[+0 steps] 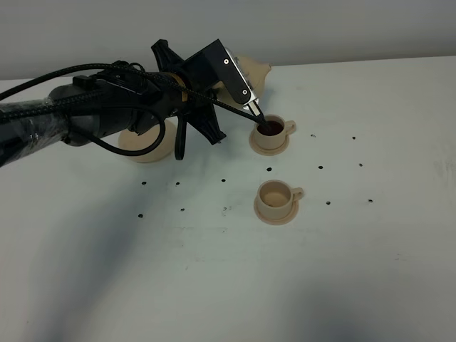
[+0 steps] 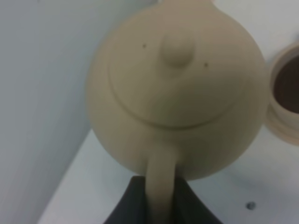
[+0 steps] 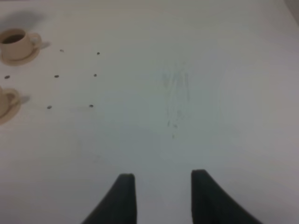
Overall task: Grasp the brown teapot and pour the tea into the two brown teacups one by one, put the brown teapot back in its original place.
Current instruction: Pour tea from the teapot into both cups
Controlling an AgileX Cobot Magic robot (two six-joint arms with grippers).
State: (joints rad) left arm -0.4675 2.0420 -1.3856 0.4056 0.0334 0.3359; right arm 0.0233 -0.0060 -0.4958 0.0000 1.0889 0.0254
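Observation:
My left gripper [image 1: 246, 96] is shut on the loop handle of the brown teapot [image 1: 256, 73], which hangs tilted above the table just left of the far teacup [image 1: 273, 130]. That cup holds dark tea. The left wrist view shows the teapot [image 2: 177, 88] lid-on, its handle between my dark fingers [image 2: 187, 205], and the filled cup [image 2: 287, 88] beside it. The near teacup [image 1: 276, 196] on its saucer looks empty. The wide tan saucer [image 1: 146, 146] lies partly hidden under the left arm. My right gripper [image 3: 162, 179] hovers open over bare table, with both cups [image 3: 16, 42] [image 3: 7, 105] far off.
Small black dots [image 1: 268, 169] are scattered across the white table [image 1: 214, 285]. The left arm and its cables [image 1: 85, 114] stretch over the back left. A pale wall runs along the table's far edge.

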